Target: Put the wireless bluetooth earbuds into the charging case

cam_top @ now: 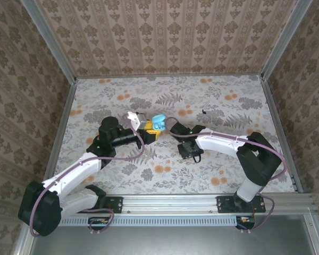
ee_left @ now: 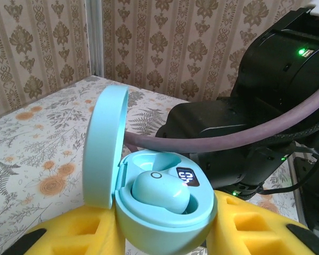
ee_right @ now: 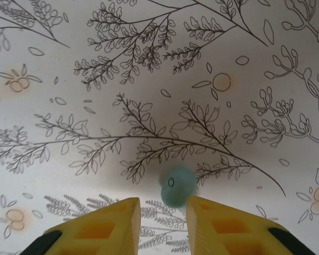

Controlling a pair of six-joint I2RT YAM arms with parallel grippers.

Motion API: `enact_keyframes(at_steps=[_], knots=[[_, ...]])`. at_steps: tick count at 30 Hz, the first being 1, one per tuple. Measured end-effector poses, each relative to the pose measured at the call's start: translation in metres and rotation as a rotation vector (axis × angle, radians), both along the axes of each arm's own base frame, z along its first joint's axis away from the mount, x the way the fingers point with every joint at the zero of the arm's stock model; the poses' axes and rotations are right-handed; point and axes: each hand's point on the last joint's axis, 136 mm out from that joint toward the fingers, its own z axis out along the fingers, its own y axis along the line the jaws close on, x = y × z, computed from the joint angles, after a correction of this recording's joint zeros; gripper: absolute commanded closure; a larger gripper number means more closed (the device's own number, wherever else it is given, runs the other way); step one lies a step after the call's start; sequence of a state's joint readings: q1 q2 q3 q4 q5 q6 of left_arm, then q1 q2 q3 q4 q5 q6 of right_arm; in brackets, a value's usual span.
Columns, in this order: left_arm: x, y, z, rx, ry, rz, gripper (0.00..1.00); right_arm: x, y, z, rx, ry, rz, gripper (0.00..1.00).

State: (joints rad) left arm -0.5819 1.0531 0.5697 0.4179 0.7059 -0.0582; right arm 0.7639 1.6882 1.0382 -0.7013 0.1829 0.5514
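Left tool [ee_left: 162,236] clamped on the case [ee_left: 165,212]: yellow fingers [ee_left: 69,236] pressed to both sides of the lower shell, case held up off the desk [cam_top: 228,170]. Case teal, egg-shaped, open. Lid [ee_left: 103,143] hinged up on the left side in the left wrist view, standing near upright. Seated earbud [ee_left: 159,192] inside the lower shell, same teal, rounded back with a small ring mark facing up. Small dark display [ee_left: 187,176] with lit digits just beside it on the inner deck. From the top view, case at mid-desk, between the two wrists.

Black right arm [ee_left: 276,79] close behind the case, green lights lit, purple cable running across in front of it.

Right tool [ee_right: 163,204] pointing down at the flower-patterned desk. Fingers [ee_right: 111,228] apart with a narrow gap, nothing spanning it. Loose earbud [ee_right: 178,186] just past the tips, nearer the right-hand finger in that view; teal, ring mark visible, blurred. Touching that finger or not: cannot tell. On the desk or above it: cannot tell.

Dark speck [cam_top: 203,112] on the desk, well apart from the case, toward the far right; too small to identify.
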Motion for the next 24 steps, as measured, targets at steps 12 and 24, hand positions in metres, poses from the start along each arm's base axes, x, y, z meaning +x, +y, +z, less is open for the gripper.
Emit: enact_keyframes(at_steps=[12,24], knots=[[0.0017,0.0021,-0.0066,0.019,0.018,0.019,0.63,0.0076,0.0007,-0.005,-0.043,0.004,0.0,0.73],[0.0016,0.0021,-0.0079,0.022,0.018,0.018,0.63,0.0041,-0.0036,-0.0049,-0.062,0.018,-0.001,0.71]])
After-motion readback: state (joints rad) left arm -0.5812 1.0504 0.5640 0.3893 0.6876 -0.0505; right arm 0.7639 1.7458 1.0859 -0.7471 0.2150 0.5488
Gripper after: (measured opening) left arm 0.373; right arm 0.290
